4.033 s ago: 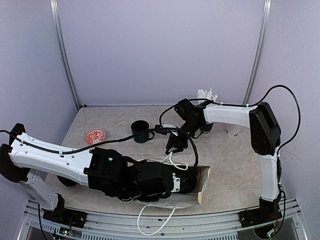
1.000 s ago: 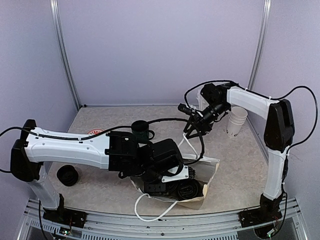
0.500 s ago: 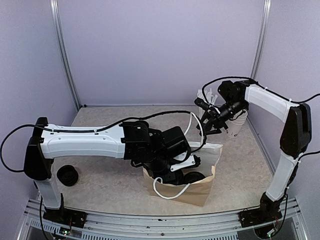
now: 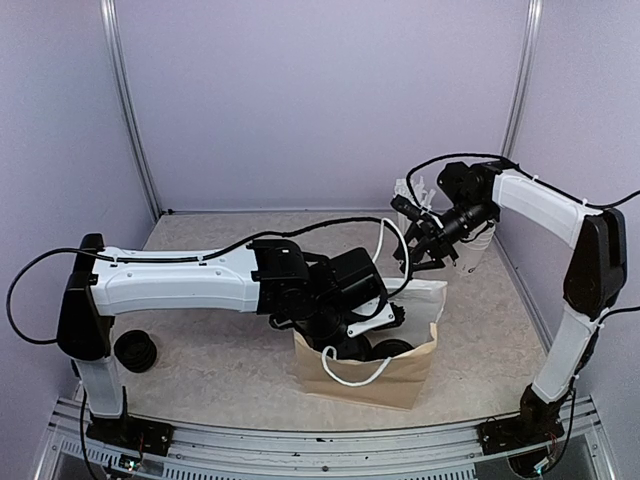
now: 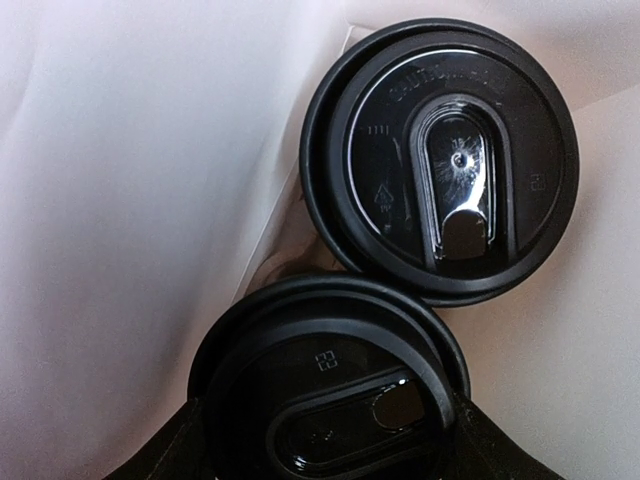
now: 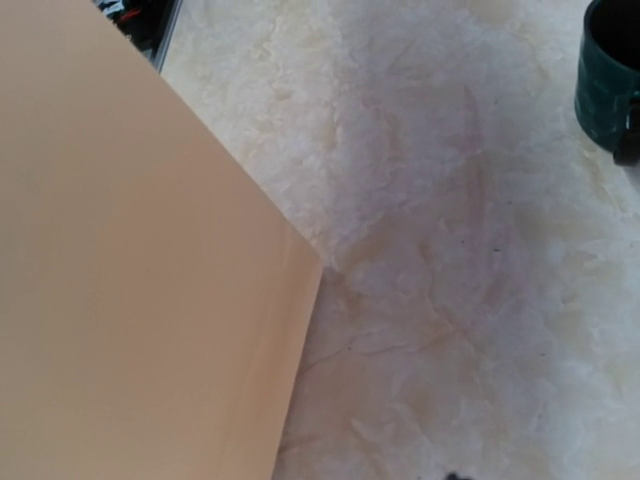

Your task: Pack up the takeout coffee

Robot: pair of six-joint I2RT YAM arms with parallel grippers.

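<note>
Tan paper fills the left side here: that's the paper bag [image 6: 130, 280], one flat, smooth face of it, very close to the lens. Its straight edge slants down from the top left to a corner at mid-frame, then drops to the bottom. Right of that edge it's all table [image 6: 450, 260], a pale, marbled, cream-and-grey surface. Up in the top right corner sits a dark green mug [image 6: 610, 75], cut off by the frame, well apart from the bag. At the very top left there's a sliver of dark hardware [image 6: 140, 15], too small to identify. A tiny dark speck [image 6: 455, 476] pokes in at the bottom edge; can't tell what.
</note>
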